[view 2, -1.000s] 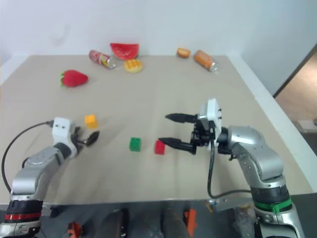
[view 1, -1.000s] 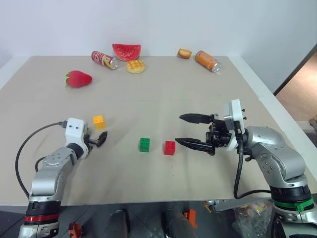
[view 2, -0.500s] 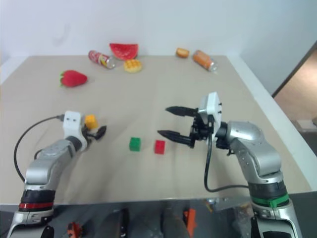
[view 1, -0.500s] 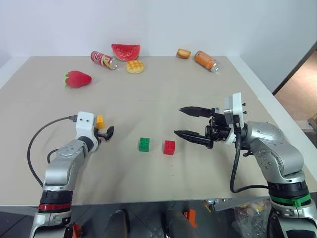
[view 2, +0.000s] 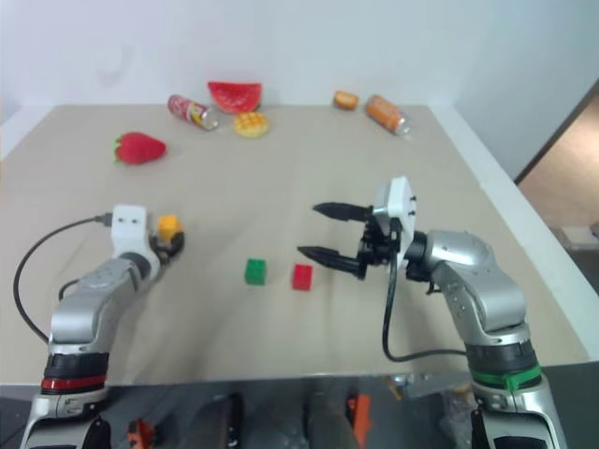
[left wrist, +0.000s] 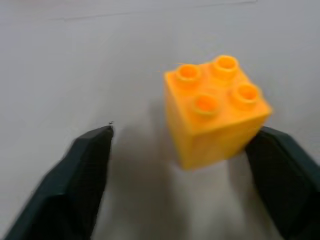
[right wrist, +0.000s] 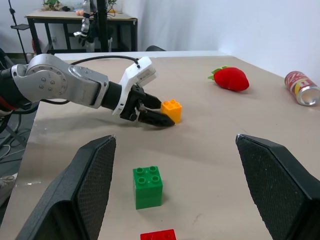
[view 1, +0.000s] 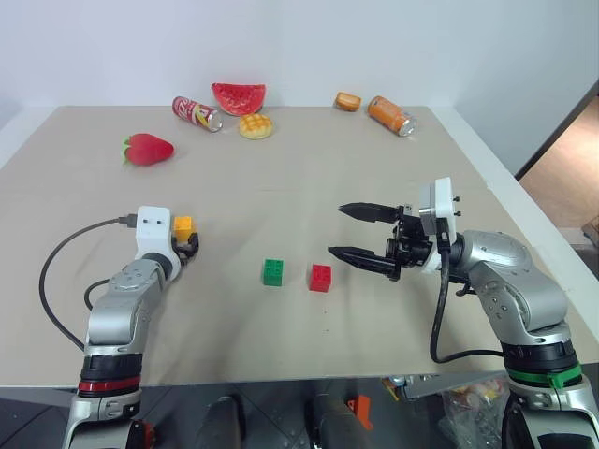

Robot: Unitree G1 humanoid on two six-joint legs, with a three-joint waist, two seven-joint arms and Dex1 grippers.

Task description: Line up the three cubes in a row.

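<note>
While your right tool (view 1: 352, 232) hovers spread beside the red cube (view 1: 320, 278) and green cube (view 1: 273, 272) on the counter (view 1: 281, 178), your left tool (left wrist: 185, 150) straddles the yellow-orange cube (left wrist: 212, 110), one finger (left wrist: 280, 175) touching it.

Three studded toy cubes upright on the tan tabletop. Green cube (view 1: 273, 272) and red cube (view 1: 320, 278) side by side near the middle, slightly apart. Yellow-orange cube (view 1: 182, 225) well to their left, farther back.
</note>
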